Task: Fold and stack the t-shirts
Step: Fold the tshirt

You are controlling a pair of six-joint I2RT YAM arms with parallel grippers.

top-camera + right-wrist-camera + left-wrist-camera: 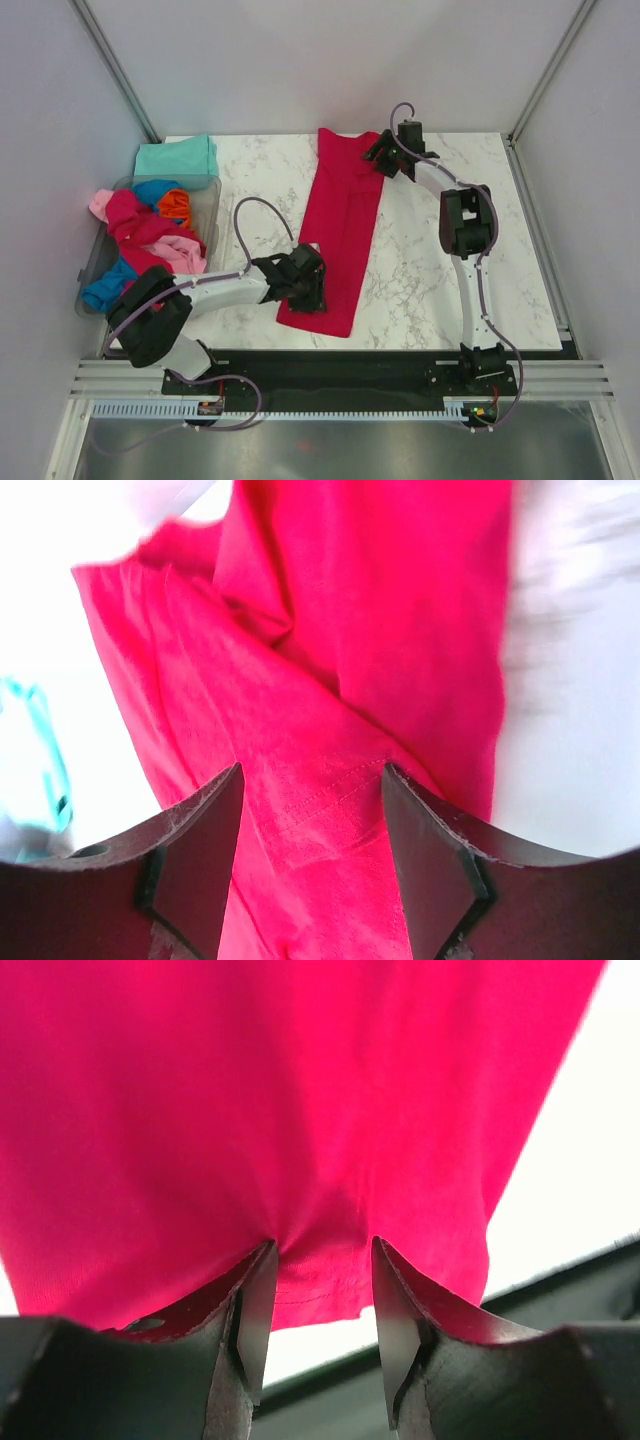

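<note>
A large crimson-red t-shirt lies on the marble table as a long narrow strip, running from the far edge towards me. My left gripper sits at its near left edge, by the hem. In the left wrist view the left gripper is open, its tips pressing into the red t-shirt, which puckers between them. My right gripper is at the strip's far right corner. The right wrist view shows the right gripper open over a stitched seam of the red t-shirt. A folded mint-teal t-shirt lies at the far left.
A clear plastic bin stands at the left, holding a heap of pink, blue and orange t-shirts. White walls close in the table on three sides. A black rail runs along the near edge.
</note>
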